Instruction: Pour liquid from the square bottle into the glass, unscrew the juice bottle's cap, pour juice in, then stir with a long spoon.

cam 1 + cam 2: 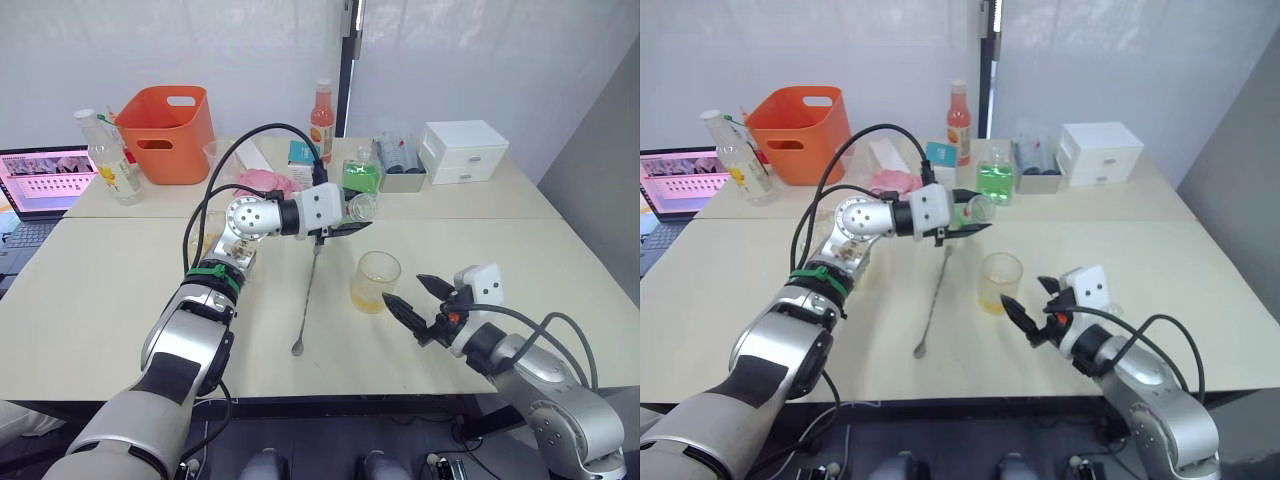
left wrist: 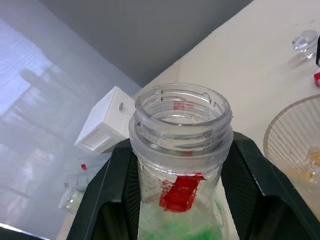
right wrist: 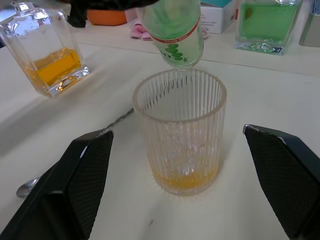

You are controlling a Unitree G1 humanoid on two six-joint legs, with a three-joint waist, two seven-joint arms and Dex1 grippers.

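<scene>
1. The glass (image 3: 179, 131) has a little yellow liquid in the bottom, so the first pour looks done.
2. The left gripper (image 1: 340, 229) clamps the uncapped juice bottle (image 2: 181, 150), tipped over the glass (juice not yet flowing).
3. The right gripper (image 1: 420, 302) waits beside it, jaws wide.
4. The spoon (image 1: 307, 293) lies on the cream table (image 1: 100, 290); stirring remains.

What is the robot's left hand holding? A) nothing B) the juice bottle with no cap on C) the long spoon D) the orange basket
B: the left gripper is shut on the juice bottle, whose open, capless neck is tipped toward the glass.
</scene>
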